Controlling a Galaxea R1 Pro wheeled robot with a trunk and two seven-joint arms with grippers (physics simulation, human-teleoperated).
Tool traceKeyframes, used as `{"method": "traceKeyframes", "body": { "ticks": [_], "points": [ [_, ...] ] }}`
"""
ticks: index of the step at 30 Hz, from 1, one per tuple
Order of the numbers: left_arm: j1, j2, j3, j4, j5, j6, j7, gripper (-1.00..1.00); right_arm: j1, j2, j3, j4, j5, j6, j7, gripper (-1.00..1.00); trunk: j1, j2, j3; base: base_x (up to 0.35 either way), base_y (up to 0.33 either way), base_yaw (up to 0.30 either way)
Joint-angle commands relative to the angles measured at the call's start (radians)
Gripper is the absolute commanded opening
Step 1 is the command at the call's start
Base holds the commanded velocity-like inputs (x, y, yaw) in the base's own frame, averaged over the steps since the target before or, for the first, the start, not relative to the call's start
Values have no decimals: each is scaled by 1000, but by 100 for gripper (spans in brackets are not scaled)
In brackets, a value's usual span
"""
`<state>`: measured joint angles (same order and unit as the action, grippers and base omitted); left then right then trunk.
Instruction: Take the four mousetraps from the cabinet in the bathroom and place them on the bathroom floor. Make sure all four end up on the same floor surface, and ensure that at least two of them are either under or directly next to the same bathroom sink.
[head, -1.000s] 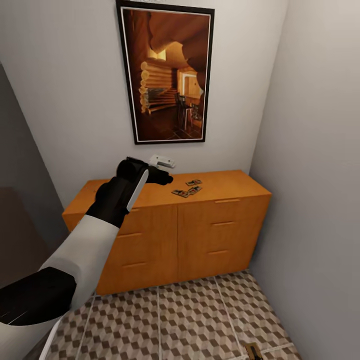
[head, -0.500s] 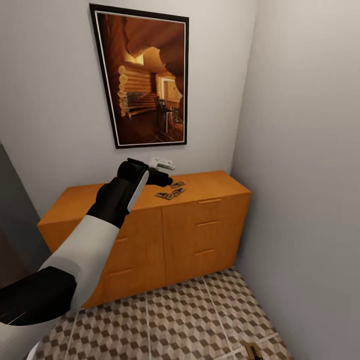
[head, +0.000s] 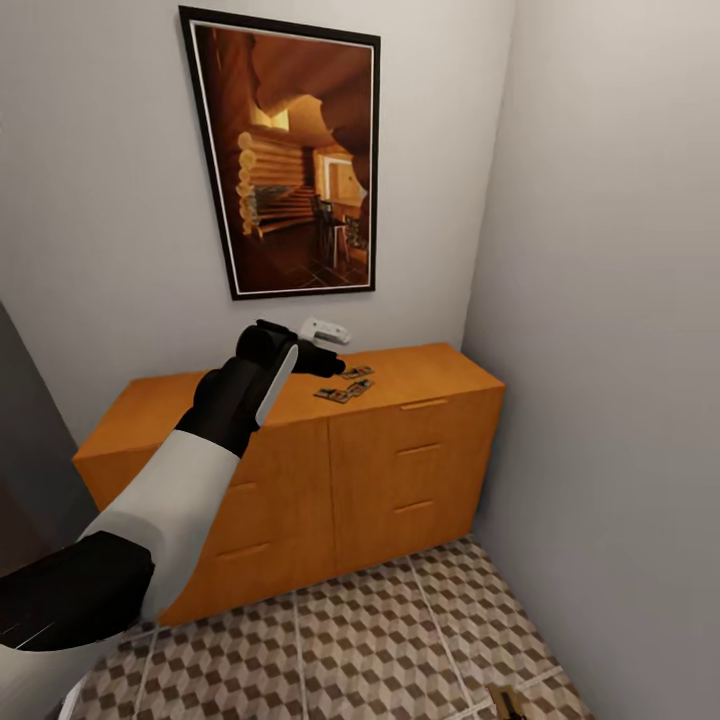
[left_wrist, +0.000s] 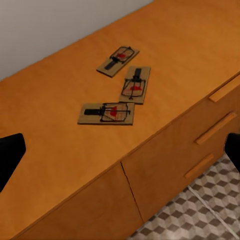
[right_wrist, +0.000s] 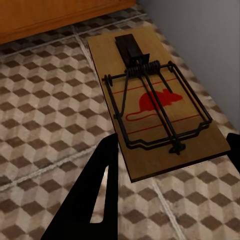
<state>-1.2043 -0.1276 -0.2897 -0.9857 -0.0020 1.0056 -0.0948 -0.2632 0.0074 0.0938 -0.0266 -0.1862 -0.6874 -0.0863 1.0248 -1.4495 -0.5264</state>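
Three mousetraps (left_wrist: 106, 113) (left_wrist: 136, 85) (left_wrist: 118, 61) lie close together on the flat top of the orange-brown cabinet (head: 400, 470), small brown boards with wire and a red spot. In the head view they show as a small cluster (head: 345, 386). My left gripper (head: 332, 352) hovers just left of and above that cluster, open, with nothing between its fingers (left_wrist: 10, 155). My right gripper (right_wrist: 173, 145) is shut on another mousetrap (right_wrist: 155, 105), held a little above the bathroom floor (right_wrist: 45, 115); its end peeks in at the head view's lower edge (head: 507, 702). The sink is out of view.
The cabinet stands against the back wall in a corner, and its right end nearly touches the grey side wall (head: 610, 350). A framed picture (head: 290, 160) hangs above it. Cube-patterned tiles (head: 380, 640) spread in front of the drawers.
The whole head view has shifted, so the cabinet and picture sit further left in the frame. My left gripper has closed in on the mousetrap cluster.
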Motion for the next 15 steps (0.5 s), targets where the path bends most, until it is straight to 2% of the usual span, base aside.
{"method": "traceKeyframes", "body": {
  "ticks": [1, 8, 15],
  "points": [
    [0, 0, 0, 1, -1, 4, -3, 100, -1, 0, 9, 1, -8, -3, -4, -100, 0, -1, -1, 133, 214, -1],
    [0, 0, 0, 10, -1, 3, -3, 100, -1, 1, 9, 1, -8, -3, -4, -100, 0, -1, -1, 178, 166, 0],
    [0, 0, 0, 24, -1, 2, -13, 100, -1, 2, 9, 1, -8, -3, -3, -100, 0, -1, -1, 89, 33, 0]
  ]
}}
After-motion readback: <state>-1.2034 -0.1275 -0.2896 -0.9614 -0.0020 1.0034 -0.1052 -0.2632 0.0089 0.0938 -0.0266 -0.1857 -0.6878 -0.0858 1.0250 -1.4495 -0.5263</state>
